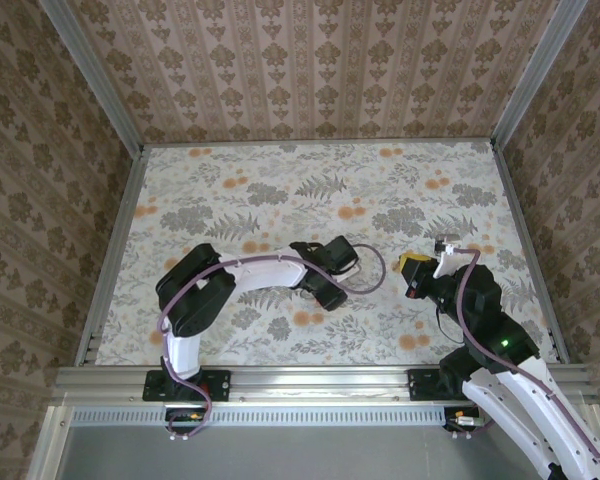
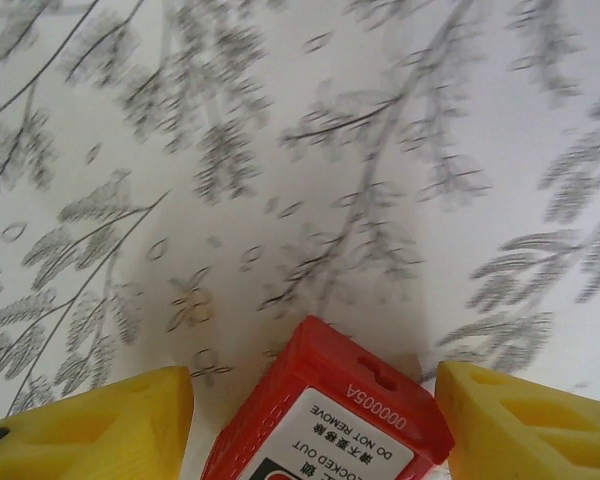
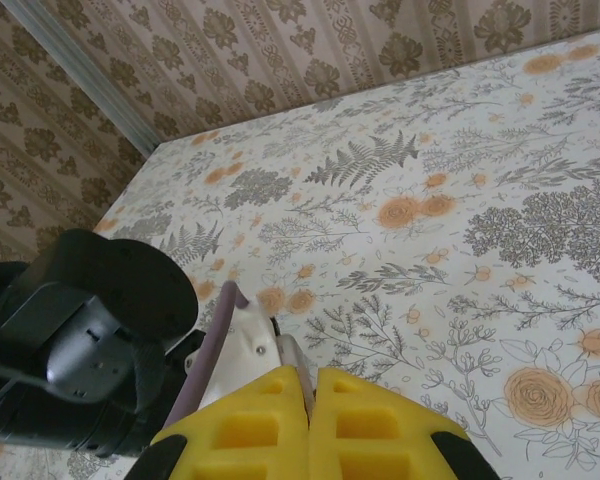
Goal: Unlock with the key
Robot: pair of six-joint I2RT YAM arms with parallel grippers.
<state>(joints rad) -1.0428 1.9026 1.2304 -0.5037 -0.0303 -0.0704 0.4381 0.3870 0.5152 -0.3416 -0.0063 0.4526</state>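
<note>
The left gripper (image 2: 312, 372) stood open, its yellow fingers (image 2: 130, 425) flanking the red padlock (image 2: 330, 420) at 9 and 3 o'clock on the floral table (image 2: 280, 150). The right gripper (image 3: 310, 378), toward 3 o'clock from it, was pressed shut; whether the key sat between its jaws could not be told

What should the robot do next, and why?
Probably squeeze the left gripper firmly onto the padlock. Its fingers sit on either side of it, but a firm grip is not clear. The right gripper is shut.
</note>
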